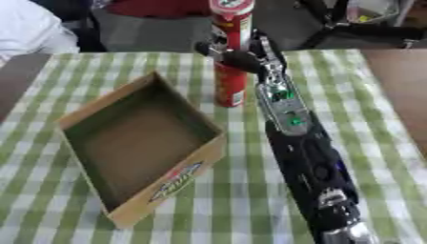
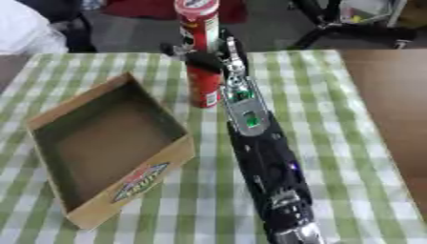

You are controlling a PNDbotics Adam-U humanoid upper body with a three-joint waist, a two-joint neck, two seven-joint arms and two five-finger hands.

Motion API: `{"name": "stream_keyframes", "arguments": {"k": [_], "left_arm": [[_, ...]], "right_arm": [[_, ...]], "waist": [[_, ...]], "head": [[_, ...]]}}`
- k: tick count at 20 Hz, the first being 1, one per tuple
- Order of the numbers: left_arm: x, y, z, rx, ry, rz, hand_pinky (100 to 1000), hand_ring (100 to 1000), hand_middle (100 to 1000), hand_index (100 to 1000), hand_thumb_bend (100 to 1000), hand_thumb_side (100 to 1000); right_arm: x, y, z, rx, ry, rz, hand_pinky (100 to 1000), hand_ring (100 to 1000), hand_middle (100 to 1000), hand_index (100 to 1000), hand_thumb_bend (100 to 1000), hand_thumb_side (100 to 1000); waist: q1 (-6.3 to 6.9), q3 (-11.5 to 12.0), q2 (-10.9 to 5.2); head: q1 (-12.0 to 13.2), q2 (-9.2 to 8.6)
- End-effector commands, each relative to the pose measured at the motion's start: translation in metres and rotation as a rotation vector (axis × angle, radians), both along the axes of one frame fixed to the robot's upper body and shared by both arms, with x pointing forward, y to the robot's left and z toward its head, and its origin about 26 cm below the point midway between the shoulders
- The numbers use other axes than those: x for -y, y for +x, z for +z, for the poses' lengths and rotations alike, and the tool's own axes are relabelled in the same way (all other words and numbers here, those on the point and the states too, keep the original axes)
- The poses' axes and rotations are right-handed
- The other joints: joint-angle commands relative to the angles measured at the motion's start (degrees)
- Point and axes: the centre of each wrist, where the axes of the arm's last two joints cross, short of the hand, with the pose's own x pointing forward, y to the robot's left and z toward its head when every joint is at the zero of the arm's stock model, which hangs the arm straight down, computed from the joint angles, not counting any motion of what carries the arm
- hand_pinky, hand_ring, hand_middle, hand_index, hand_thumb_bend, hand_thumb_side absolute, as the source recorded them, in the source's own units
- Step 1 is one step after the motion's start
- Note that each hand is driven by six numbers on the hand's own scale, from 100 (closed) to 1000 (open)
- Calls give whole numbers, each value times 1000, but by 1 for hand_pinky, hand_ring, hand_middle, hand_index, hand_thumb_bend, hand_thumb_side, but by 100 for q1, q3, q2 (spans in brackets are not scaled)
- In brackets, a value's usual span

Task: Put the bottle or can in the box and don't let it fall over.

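— Where do the two views sit?
— Both in the robot's head, side by side, looking steeply down at the checked table.
— Any difference?
— Hardly; both share the box close below.

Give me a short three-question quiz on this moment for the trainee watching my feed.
1. True or false: the tall red cylindrical can stands upright on the green checked tablecloth.
2. The open brown cardboard box holds: A) the can B) nothing visible C) a cup.
3. Which hand is curled round the can?

Key: 1 true. 2 B. 3 the right hand; the left hand is not in view.
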Motion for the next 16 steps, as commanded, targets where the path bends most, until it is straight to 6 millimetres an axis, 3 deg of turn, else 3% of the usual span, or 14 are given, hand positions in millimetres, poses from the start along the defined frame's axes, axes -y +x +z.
{"name": "stream_keyframes", "arguments": {"k": [1,6,12,13,16], "left_arm": [[1,0,10,34,8,-15,831,968,740,766,566,639],[1,0,11,37,7,-19,832,969,740,765,561,640],[1,0,11,38,6,-22,833,969,741,765,556,640],[2,0,11,39,7,-23,833,969,741,764,552,637],[2,0,11,39,8,-26,833,969,741,764,549,635]], "right_arm": [[-4,-1,14,36,6,5,954,931,965,893,873,265],[-3,-1,19,57,12,-5,952,916,960,892,848,244],[-2,-1,21,67,13,-21,947,868,931,850,769,176],[-2,0,21,68,11,-25,941,837,903,803,718,127],[-1,0,21,67,2,-48,932,809,872,743,684,100]], "waist": [[15,30,-51],[7,69,30],[-1,71,69],[-1,69,70],[-3,65,72]], "head": [[-39,-160],[-83,-293],[-87,-252],[-85,-244],[-85,-233]]}}
